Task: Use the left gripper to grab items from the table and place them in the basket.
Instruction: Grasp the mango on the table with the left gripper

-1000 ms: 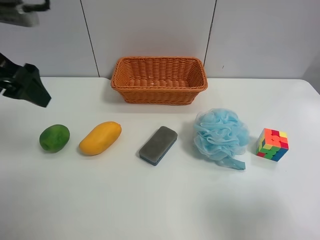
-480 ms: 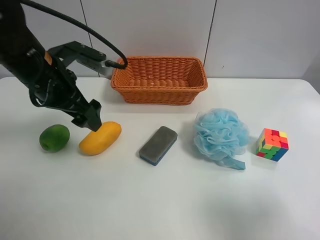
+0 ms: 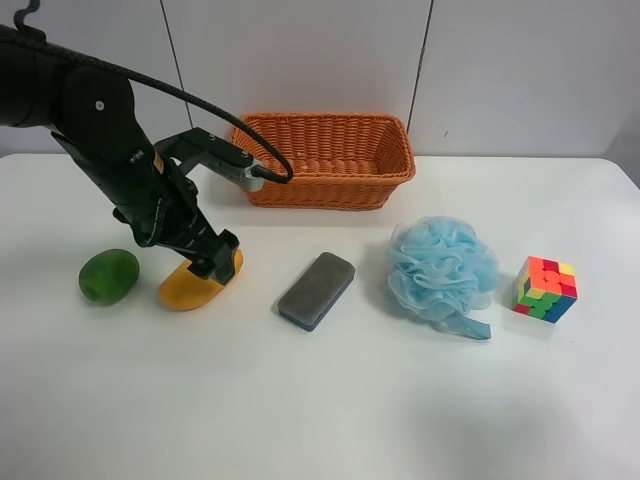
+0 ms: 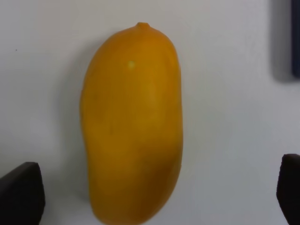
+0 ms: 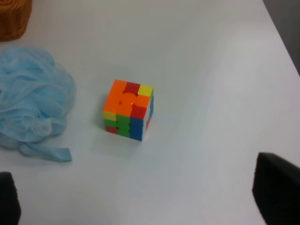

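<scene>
The yellow-orange mango (image 3: 186, 287) lies on the white table (image 3: 320, 400), and it fills the left wrist view (image 4: 131, 122). My left gripper (image 3: 215, 262) is open and hangs right over the mango, with a dark finger (image 4: 21, 190) on each side of it (image 4: 154, 187). The round green fruit (image 3: 109, 275) lies beside the mango. The grey-and-blue sponge (image 3: 316, 290), the light-blue pouf (image 3: 440, 270) and the puzzle cube (image 3: 545, 287) lie in a row. The wicker basket (image 3: 318, 185) stands behind them, nothing showing inside. My right gripper (image 5: 140, 192) is open above the table near the cube (image 5: 128, 110).
A grey panelled wall (image 3: 500, 70) runs behind the table. The left arm's black cable (image 3: 200, 105) loops in front of the basket's rim. The pouf (image 5: 33, 103) and a basket corner (image 5: 14, 18) show in the right wrist view.
The left arm has swung in from the exterior high view's left edge and come down over the mango. The items have not moved.
</scene>
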{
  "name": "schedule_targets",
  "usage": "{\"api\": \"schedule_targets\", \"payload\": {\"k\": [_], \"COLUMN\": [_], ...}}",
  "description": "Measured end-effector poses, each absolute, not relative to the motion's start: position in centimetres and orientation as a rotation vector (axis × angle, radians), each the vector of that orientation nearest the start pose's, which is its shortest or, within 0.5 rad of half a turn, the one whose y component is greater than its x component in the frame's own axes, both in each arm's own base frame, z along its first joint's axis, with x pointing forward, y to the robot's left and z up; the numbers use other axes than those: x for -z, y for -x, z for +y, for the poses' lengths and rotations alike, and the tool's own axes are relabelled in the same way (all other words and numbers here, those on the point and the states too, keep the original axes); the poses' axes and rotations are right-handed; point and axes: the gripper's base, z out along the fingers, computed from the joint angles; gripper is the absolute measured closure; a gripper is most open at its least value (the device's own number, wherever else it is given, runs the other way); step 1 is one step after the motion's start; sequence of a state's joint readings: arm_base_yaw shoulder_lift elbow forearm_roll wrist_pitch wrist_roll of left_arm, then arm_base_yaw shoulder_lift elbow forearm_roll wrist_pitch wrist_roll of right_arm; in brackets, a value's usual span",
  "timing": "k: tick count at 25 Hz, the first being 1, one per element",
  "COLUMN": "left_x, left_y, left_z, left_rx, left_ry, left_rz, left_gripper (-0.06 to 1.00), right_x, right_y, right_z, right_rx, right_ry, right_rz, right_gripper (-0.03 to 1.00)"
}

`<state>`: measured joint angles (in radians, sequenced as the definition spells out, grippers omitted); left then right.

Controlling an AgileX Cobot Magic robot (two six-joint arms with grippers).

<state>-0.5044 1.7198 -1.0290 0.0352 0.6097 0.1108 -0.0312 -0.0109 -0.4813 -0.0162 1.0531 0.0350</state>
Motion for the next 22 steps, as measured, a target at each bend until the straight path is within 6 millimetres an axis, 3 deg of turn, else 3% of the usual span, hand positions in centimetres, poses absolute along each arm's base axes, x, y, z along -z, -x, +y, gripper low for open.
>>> {"api": "schedule_targets", "payload": {"k": [13,22], "left_x": [-13.8,-12.4], "left_y": [-30.6,-30.9], "left_z": [-16.5,-16.5], "left_rx": [0.025,-0.013], "left_ry": [-0.935,-0.989], "left_rz": [2.656,2.654], "left_gripper": [-0.05,-0.05], "right_x": [-27.3,-27.3], "right_y": [0.4,0.4], "right_z": [-0.1,-0.1], "right_rx": [0.017,0.017], "right_ry": [-0.068,-0.068], "right_rz": [2.043,2.043], "right_gripper": [-0.03,-0.03]}}
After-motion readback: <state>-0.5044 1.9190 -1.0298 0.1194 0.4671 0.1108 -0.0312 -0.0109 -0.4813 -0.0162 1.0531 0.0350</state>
